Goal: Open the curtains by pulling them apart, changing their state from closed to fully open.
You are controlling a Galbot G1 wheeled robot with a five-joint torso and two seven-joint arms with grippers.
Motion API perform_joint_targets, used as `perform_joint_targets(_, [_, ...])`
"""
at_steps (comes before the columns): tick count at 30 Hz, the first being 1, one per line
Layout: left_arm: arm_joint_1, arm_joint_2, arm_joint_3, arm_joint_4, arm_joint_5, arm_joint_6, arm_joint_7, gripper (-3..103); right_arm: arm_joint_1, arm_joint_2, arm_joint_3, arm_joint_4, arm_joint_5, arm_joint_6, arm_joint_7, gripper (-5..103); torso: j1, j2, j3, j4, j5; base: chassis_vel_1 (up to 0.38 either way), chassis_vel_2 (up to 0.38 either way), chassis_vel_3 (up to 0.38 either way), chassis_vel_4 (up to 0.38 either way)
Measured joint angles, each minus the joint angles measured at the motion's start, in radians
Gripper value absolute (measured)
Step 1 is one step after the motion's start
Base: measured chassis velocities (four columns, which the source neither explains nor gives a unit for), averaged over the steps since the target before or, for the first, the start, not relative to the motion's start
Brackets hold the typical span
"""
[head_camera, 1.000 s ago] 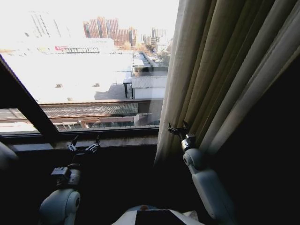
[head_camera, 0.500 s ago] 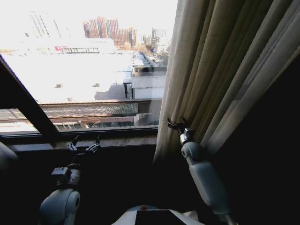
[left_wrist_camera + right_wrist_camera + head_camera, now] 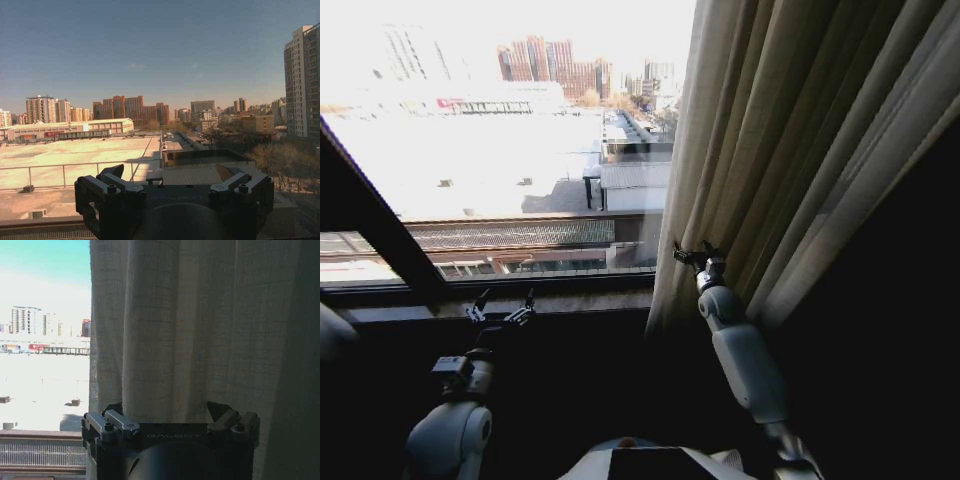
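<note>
The right gripper [image 3: 692, 252], fingers spread, has pushed up into the curtain [image 3: 800, 150] edge by the window sill [image 3: 560, 297], ready to grasp; the left gripper [image 3: 503, 308], also spread, idles.

Cream curtains [image 3: 800, 130] with fine woven grid (vertical pleats), black right gripper [image 3: 170, 427]

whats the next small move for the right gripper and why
Probably close on the fold, then pull toward the robot's right. The right gripper is open with a pleat of the curtain between its fingers, at the panel's inner edge. The left gripper idles low by the sill.
</note>
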Motion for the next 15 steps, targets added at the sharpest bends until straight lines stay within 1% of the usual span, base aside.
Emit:
perform_joint_targets(1, [0.0,0.0,0.0,0.0,0.0,0.0,0.0,100,0.0,0.0,0.0,0.0,0.0,0.0,0.0,92,0.0,0.0,0.0,0.0,0.0,0.0,0.0,0.0,0.0])
perform_joint_targets(4, [0.001,0.0,-0.002,0.003,0.0,-0.003,0.0,100,0.008,-0.003,-0.001,-0.012,-0.001,0.005,0.0,77,0.0,0.0,0.0,0.0,0.0,0.0,0.0,0.0,0.0])
perform_joint_targets(6, [0.001,0.0,-0.002,0.003,0.0,-0.004,0.0,100,0.011,-0.004,0.0,-0.015,-0.001,0.007,0.0,77,0.0,0.0,0.0,0.0,0.0001,0.0,0.0,0.0,0.0])
perform_joint_targets(9, [-0.001,0.0,0.001,0.005,0.0,-0.005,0.0,100,0.021,-0.012,0.0,-0.017,0.0,0.007,0.0,60,0.0,0.0,0.0,0.0,0.0,0.0,0.0,0.0,0.0])
perform_joint_targets(10, [-0.001,0.0,0.001,0.005,0.0,-0.005,0.0,100,0.021,-0.012,0.0,-0.017,0.0,0.007,0.0,60,0.0,0.0,0.0,0.0,0.0,0.0,0.0,0.0,0.0])
perform_joint_targets(12, [-0.003,0.0,0.003,0.005,0.0,-0.005,0.001,100,0.027,-0.016,0.0,-0.017,0.002,0.007,-0.001,49,0.0,0.0,0.0,0.0,0.0001,0.0,0.0,0.0,0.0])
perform_joint_targets(13, [-0.003,0.0,0.003,0.005,0.0,-0.005,0.001,100,0.028,-0.018,0.0,-0.017,0.005,0.007,-0.001,49,0.0,0.0,0.0,0.0,0.0001,0.0,0.0,0.0,0.0])
perform_joint_targets(15, [-0.004,0.002,0.003,0.006,0.0,-0.005,0.001,100,0.03,-0.02,0.0,-0.015,0.014,0.007,-0.001,38,0.0,0.0,0.0,0.0,0.0001,0.0,0.0,0.0,0.0])
